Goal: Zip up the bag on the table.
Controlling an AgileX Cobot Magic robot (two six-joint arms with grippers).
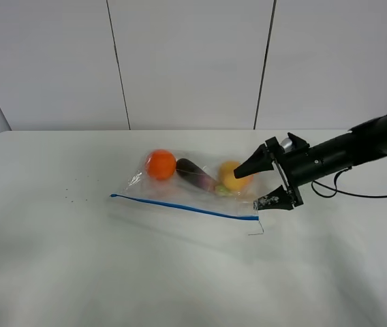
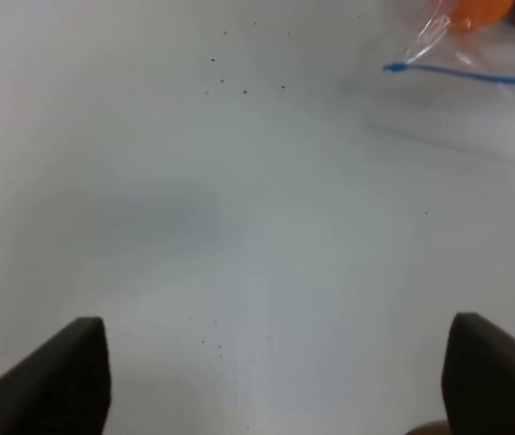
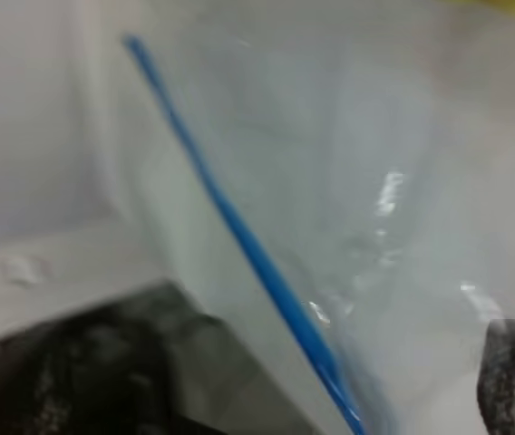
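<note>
The big white table (image 1: 57,272) holds the clear bag (image 1: 187,187), which lies just in front of the right pincer (image 1: 260,184). That pincer is wide open and holds nothing. One finger sits over the bag and one by the near corner. The blue zip strip (image 1: 180,206) runs away from that corner. I think it should pinch right on the strip and slide slowly along it, flat and gentle. The left pincer (image 2: 276,381) is wide open too, far off, over bare table.
</note>
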